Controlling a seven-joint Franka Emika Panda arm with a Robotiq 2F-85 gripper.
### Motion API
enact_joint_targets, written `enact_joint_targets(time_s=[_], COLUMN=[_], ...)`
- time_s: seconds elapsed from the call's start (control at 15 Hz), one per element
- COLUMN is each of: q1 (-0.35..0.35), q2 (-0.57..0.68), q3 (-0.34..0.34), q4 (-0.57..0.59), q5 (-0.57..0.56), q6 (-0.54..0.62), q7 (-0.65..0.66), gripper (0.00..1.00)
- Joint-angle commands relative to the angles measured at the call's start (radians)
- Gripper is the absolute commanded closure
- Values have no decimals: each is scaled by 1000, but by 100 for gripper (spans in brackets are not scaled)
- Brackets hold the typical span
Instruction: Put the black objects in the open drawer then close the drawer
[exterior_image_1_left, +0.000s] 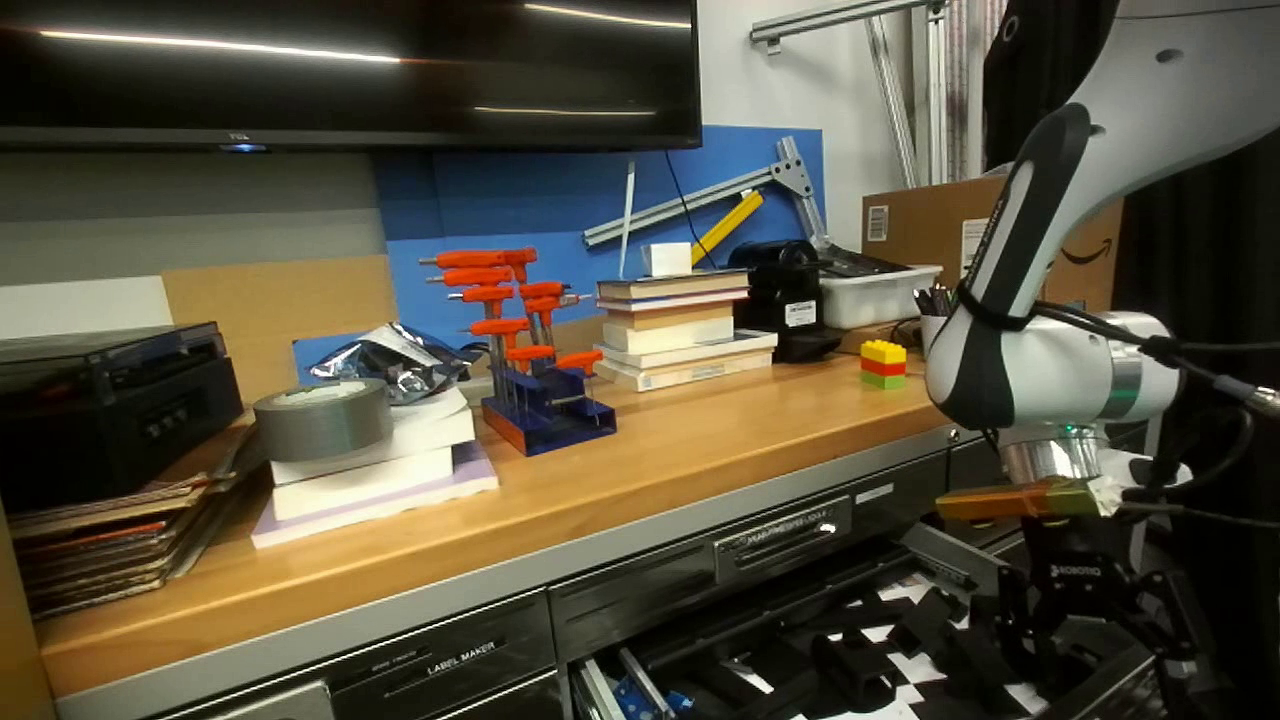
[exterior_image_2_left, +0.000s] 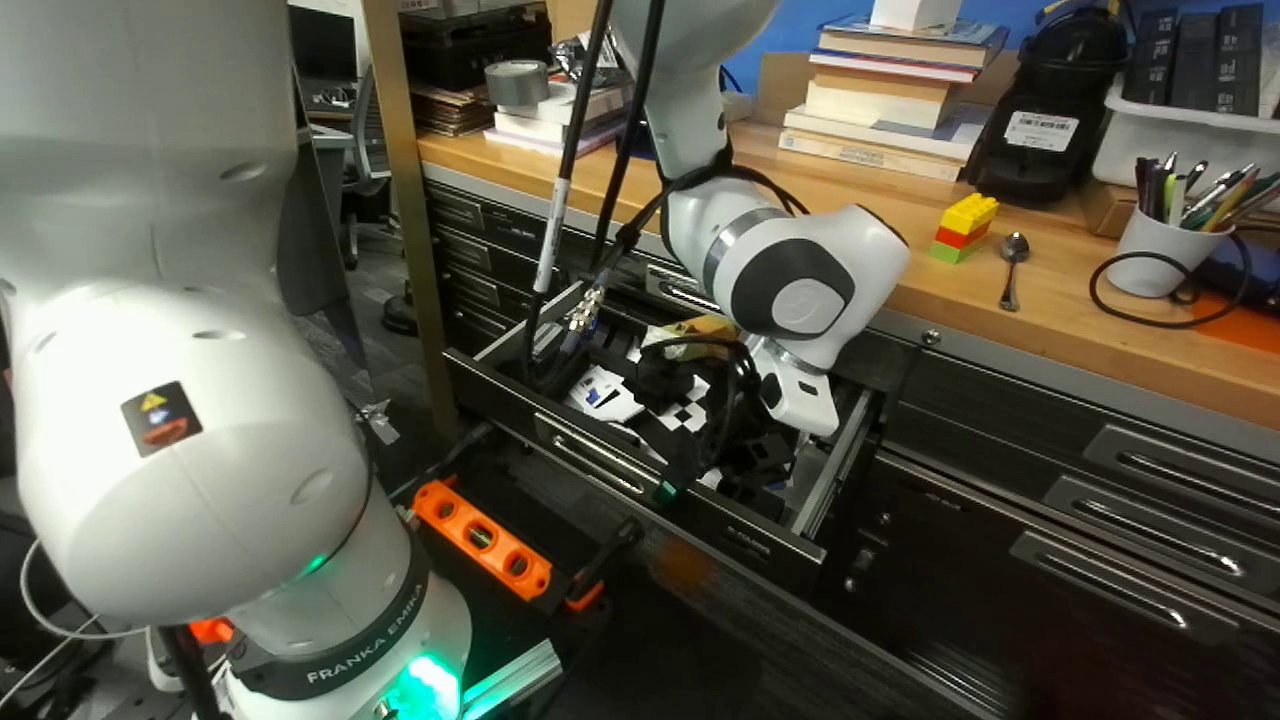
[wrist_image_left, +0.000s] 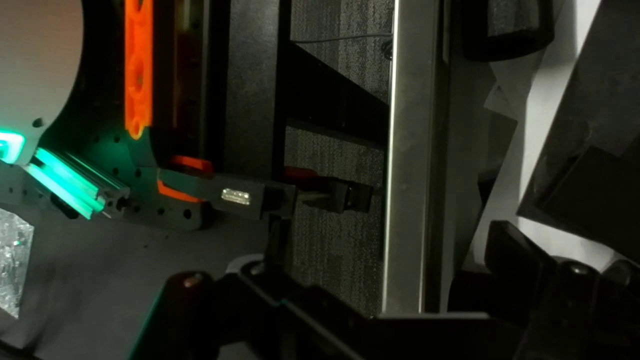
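The drawer stands pulled out below the worktop. Its front (exterior_image_2_left: 740, 540) and silver bar handle (exterior_image_2_left: 600, 465) face the robot, and its front rim (wrist_image_left: 412, 150) crosses the wrist view. Several flat black objects lie inside on black-and-white patterned sheets, such as one piece (exterior_image_1_left: 855, 670) in an exterior view and others (wrist_image_left: 510, 25) in the wrist view. My gripper (exterior_image_1_left: 1100, 660) is open, pointing down at the drawer's front wall. In the wrist view the gripper (wrist_image_left: 415, 285) has one finger outside the front rim and one inside. The drawer's front rim shows between the fingers. The arm hides part of the drawer's inside.
The wooden worktop (exterior_image_1_left: 700, 440) holds book stacks (exterior_image_1_left: 690, 330), a black device (exterior_image_1_left: 790, 300), a hex-key stand (exterior_image_1_left: 550, 410), toy bricks (exterior_image_1_left: 883, 365) and a pen cup (exterior_image_2_left: 1160, 250). Closed drawers (exterior_image_2_left: 1170, 530) flank the open one. An orange level (exterior_image_2_left: 480, 538) lies near the robot base.
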Motion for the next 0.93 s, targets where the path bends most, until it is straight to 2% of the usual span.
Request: enact_joint_targets(time_s=[0.0,0.2,0.47,0.67,0.87], q1=[-35,-92,-148,-149,-124], q2=[46,86,140,175,188], q3=[11,73,151,184,189], q4=[22,55,131,199,253], q5=[75,282,570,761,874], q6=[96,204,204,196,194], q7=[-124,-331,-590,-763,-886], gripper=[0,0,0,0,0])
